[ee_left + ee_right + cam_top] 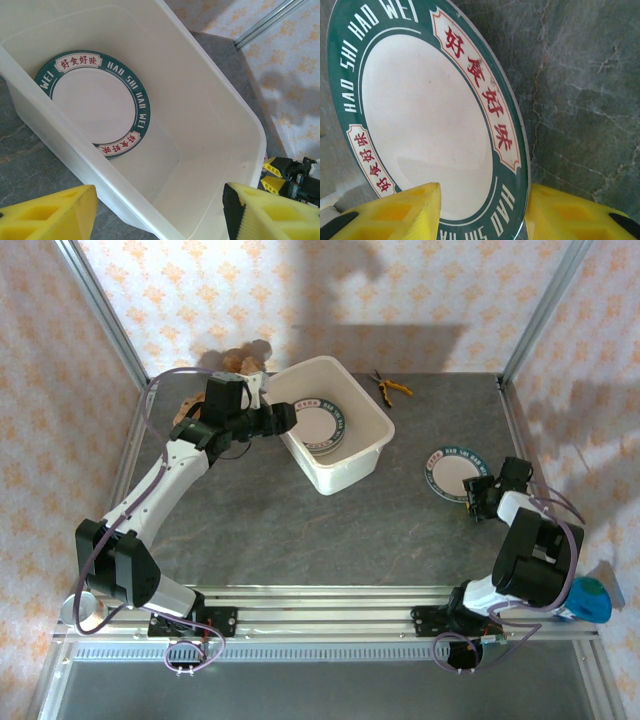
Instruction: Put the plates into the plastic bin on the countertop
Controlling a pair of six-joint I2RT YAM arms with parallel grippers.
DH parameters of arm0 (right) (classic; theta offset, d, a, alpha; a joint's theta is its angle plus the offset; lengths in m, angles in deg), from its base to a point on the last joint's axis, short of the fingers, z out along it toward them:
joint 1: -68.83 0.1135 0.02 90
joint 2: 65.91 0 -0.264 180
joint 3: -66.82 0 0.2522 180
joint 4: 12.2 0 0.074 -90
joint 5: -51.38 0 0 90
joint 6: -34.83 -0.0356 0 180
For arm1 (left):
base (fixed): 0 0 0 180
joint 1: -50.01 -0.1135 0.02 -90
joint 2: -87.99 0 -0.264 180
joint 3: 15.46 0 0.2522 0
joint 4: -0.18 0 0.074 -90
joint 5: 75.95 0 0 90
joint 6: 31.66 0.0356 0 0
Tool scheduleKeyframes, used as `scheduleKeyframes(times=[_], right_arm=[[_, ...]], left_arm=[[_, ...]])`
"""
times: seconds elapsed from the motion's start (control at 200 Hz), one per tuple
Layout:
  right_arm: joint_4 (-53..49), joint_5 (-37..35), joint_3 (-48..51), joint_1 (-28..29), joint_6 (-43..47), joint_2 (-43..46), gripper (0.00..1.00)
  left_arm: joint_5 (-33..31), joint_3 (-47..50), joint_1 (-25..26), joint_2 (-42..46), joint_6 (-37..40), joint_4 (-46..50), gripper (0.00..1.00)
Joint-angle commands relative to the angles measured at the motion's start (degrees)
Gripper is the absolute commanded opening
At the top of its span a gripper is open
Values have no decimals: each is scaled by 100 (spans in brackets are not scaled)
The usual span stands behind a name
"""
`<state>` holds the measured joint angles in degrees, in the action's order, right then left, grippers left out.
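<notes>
Two pads (395, 215) of the right claw (482, 205) straddle the near rim of a green-rimmed plate (430, 125) on the worktop (580, 90); whether they clamp it cannot be told. The left claw (160, 200) gapes empty above the plastic bin (210, 105), another plate (95, 100) ahead inside.

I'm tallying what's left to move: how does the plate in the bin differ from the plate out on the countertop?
The plate in the bin lies inside the plastic bin; the plate on the countertop sits on the countertop, apart from it. The right gripper has its fingers either side of the plate on the countertop; no fingers are at the plate in the bin. Both are white with green lettered rims.
</notes>
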<state>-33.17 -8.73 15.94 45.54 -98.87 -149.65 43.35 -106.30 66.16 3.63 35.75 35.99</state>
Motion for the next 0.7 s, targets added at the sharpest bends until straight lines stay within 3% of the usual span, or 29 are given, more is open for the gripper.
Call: scheduleKeyframes(times=[0.0,0.17,0.691], right_arm=[[176,-49,-104,9,28,-215,46],[353,-49,-76,11,16,-469,45],[568,-227,294,11,51,-306,14]], left_arm=[[-73,-141,38,-63,-44,-192,68],[-108,-132,38,-63,-61,-192,68],[-113,-141,38,-70,-153,-248,68]])
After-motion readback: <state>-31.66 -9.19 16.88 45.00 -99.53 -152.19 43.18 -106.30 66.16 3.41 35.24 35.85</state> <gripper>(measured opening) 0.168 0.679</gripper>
